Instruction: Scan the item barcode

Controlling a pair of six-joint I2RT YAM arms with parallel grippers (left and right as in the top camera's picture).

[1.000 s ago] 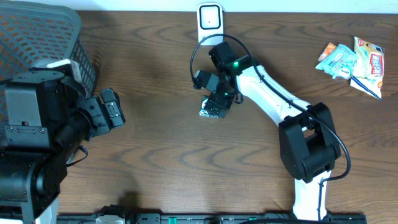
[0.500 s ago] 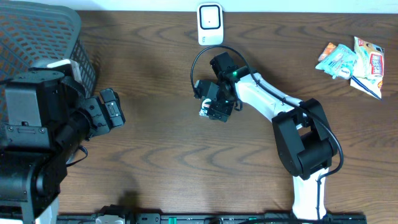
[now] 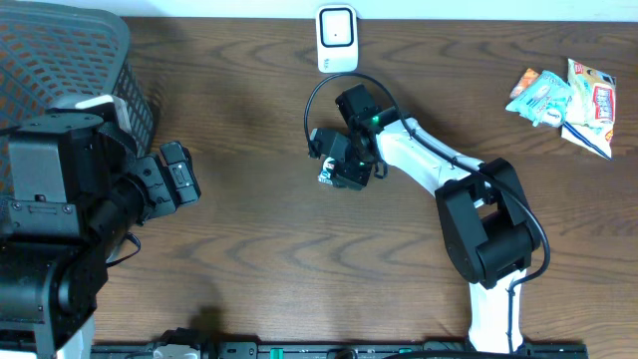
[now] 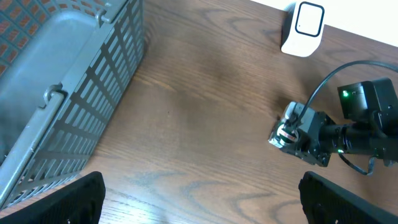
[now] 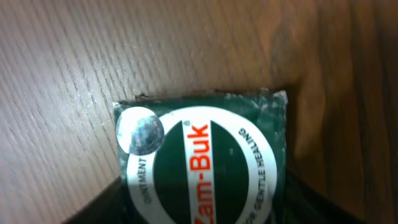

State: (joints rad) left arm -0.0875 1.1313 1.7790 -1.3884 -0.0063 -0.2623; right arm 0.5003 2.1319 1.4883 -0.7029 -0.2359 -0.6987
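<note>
The green ointment box [image 5: 202, 155] lies mid-worktop [image 3: 249, 259], nearer than the white scanner [image 3: 337, 38], between the fingers of the right hand [image 3: 342, 173]; whether gripped, I cannot tell. The left hand [image 3: 182, 177] stands wide by the basket [image 3: 60, 55].

1. Zam-Buk ointment box [image 5: 202, 165]: small, square and dark green, with a white oval ring, red "Zam-Buk" lettering and a round silver sticker in one corner. It lies flat, label up, on the wooden table [image 3: 249, 249].
2. Barcode scanner [image 3: 337, 38]: white with a dark-outlined square window. It sits at the table's far edge, apart from the box.
</note>
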